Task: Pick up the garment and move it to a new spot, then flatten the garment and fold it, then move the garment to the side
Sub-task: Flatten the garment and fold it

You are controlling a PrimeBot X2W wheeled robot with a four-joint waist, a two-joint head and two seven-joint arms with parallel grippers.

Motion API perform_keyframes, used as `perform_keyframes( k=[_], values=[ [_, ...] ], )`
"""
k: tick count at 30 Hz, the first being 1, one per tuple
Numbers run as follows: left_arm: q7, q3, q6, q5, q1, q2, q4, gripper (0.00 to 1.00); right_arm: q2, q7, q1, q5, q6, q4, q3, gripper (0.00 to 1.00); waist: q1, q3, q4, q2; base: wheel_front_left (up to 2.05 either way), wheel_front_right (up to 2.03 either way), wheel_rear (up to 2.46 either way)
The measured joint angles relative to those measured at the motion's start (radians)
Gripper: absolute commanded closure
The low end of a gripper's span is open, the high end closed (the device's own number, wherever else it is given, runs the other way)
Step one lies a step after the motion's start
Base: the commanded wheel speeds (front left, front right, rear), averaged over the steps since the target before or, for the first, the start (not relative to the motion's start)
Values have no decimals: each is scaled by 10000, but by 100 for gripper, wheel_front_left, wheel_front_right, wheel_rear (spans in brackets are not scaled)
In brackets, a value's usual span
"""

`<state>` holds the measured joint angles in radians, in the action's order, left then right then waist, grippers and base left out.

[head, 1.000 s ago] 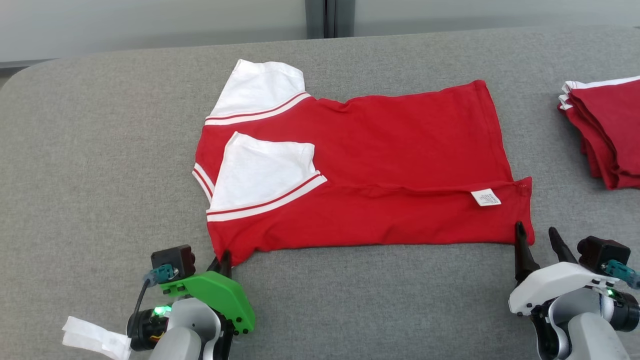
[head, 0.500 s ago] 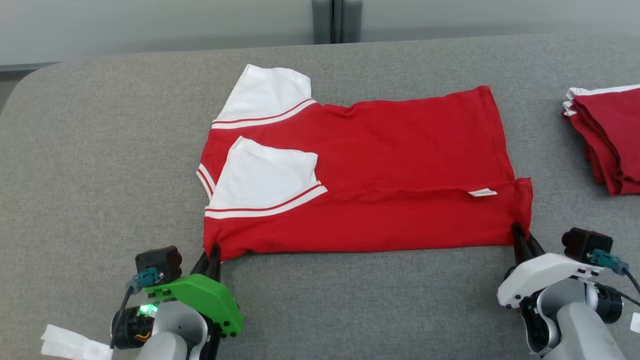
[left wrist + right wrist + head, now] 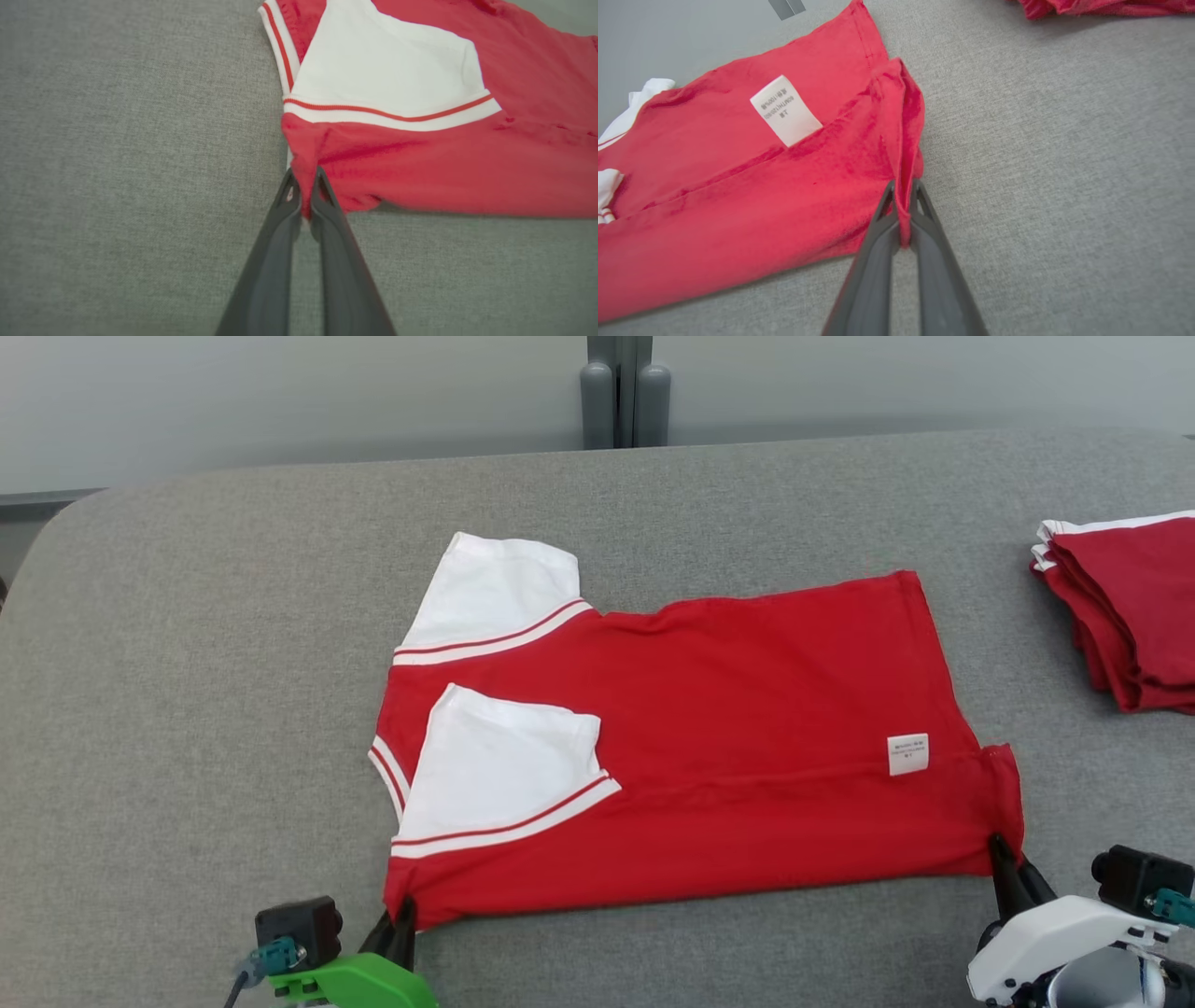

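1. My left tool (image 3: 303, 186) is pressed together on the garment (image 3: 728, 709), pinching red cloth at its near sleeve-end corner. My right tool (image 3: 903, 193) pinches the near hem corner the same way.
2. The garment lies mid-worktop (image 3: 187, 663). Its near strip looks folded in, with the near sleeve (image 3: 504, 765) on top.
3. I judge the step to be dragging the part-folded garment toward me. I should keep both corners low and level, keep the edge taut between them, draw the garment toward me and then let go, so the far sleeve (image 3: 499, 583) stays uncovered.
4. I cannot tell how many layers each pinch holds.
5. The care label (image 3: 907, 753) carries print too small to read.
6. The folded stack (image 3: 1130, 607) at far right is cut off by the frame, so its count is unclear.
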<state>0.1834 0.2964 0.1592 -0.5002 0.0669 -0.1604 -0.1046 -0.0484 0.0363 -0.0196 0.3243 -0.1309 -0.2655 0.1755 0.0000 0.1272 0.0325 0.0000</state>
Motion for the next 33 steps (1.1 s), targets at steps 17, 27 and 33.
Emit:
perform_keyframes(
  k=[17, 27, 33],
  values=[
    [441, -79, -12, 727, -963, -1325, 464, 0, -8, 150, -461, -401, 2, 1137, 430, 0, 0, -90, -424, 0, 0, 0, 0],
    [1802, 167, -1626, 1239, -5756, -2441, -107, 0, -15, 284, 1103, -727, 2, 2316, -468, 0, 0, 1039, -789, 0, 0, 0, 0],
    [2930, 196, -2320, 1266, -8199, -3126, -1216, 0, -10, 35, 2429, -782, 2, 2136, -1551, 0, 0, 2006, -1282, 0, 0, 0, 0]
  ],
)
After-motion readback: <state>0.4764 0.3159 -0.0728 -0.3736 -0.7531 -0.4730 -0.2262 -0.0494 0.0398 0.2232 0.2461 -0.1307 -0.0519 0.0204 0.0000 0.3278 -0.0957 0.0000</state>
